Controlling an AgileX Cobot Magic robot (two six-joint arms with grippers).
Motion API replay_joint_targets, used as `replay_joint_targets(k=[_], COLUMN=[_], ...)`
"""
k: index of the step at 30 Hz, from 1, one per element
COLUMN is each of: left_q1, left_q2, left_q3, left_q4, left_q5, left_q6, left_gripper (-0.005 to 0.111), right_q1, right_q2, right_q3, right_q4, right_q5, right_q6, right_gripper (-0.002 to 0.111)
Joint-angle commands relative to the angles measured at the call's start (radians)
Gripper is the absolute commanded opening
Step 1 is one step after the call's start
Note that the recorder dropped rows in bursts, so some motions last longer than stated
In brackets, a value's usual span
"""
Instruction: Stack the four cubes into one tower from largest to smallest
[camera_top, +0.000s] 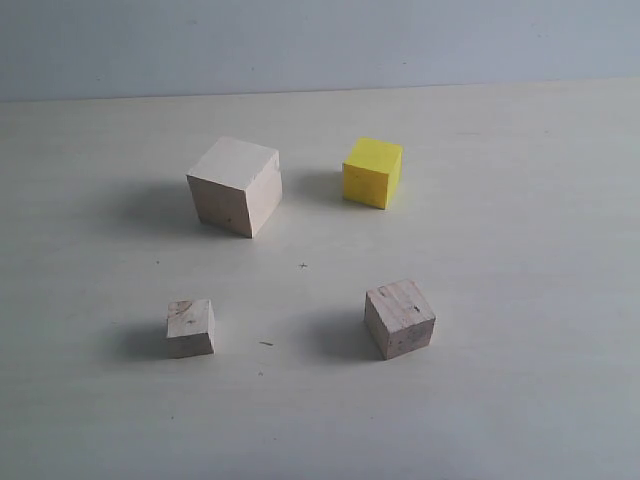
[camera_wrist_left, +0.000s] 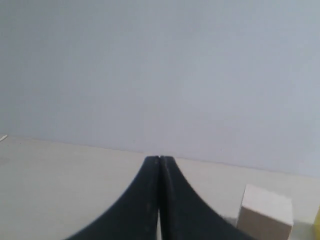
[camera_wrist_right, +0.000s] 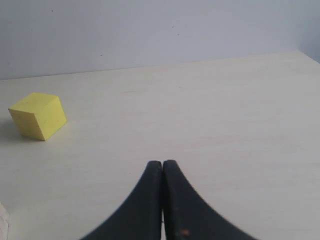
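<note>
Exterior view: yellow cube (camera_top: 372, 172) near pale cube (camera_top: 234, 186)

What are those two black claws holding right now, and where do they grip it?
Nothing. The left gripper and the right gripper are both shut, with nothing between them.

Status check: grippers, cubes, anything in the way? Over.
Left gripper shut, empty; right gripper shut, empty. Pale wood cube, yellow cube, greyish cube, smallest cube all separate on table, none stacked. No obstruction seen.
</note>
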Motion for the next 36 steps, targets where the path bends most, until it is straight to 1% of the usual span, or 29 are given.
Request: replay_joint_targets(k=[1,3,6,13,15,16,18,22,25,27,29,32,36], left_q1=[-0.002,-0.002,-0.002,-0.004,-0.008,-0.016,-0.039,-0.092,-0.116,-0.121,-0.121,-0.121,-0.121], left_q2=[-0.006,-0.006,0.063,0.336,0.415,0.458,0.545,0.714,0.826,0.889,0.933,0.973,1.005], left_q3=[-0.085,-0.154,-0.258,-0.513,-0.576,-0.617,-0.679,-0.785,-0.827,-0.831,-0.831,-0.831,-0.831], left_q4=[-0.02,-0.02,-0.02,-0.02,-0.05,-0.088,-0.215,-0.559,-0.772,-0.886,-0.964,-1.002,-1.037], left_q5=[-0.031,0.014,0.106,0.301,0.347,0.383,0.448,0.646,0.779,0.81,0.803,0.77,0.752], left_q6=[-0.048,-0.051,-0.051,-0.048,-0.026,0.025,0.145,0.517,0.742,0.808,0.825,0.828,0.823], left_gripper=[0.0,0.0,0.0,0.0,0.0,0.0,0.0,0.0,0.0,0.0,0.0,0.0,0.0], right_q1=[-0.004,-0.004,-0.004,-0.004,-0.004,-0.004,-0.004,-0.004,-0.004,-0.004,0.006,0.024,0.024], right_q2=[-0.007,-0.007,-0.007,-0.007,-0.007,-0.007,-0.007,-0.007,-0.007,-0.007,-0.007,-0.007,-0.007], right_q3=[0.004,0.004,0.004,0.004,0.004,0.004,0.004,0.004,0.004,0.004,0.004,0.004,0.004], right_q4=[-0.003,-0.003,-0.003,-0.003,-0.003,-0.003,-0.003,-0.003,-0.003,-0.003,-0.003,-0.003,-0.003], right_q5=[-0.011,-0.011,-0.011,-0.011,-0.011,-0.011,-0.011,-0.009,-0.009,-0.009,-0.009,-0.009,-0.009], right_q6=[0.0,0.0,0.0,0.0,0.0,0.0,0.0,0.012,0.012,0.014,0.014,0.014,0.014], right_gripper=[0.0,0.0,0.0,0.0,0.0,0.0,0.0,0.0,0.0,0.0,0.0,0.0,0.0])
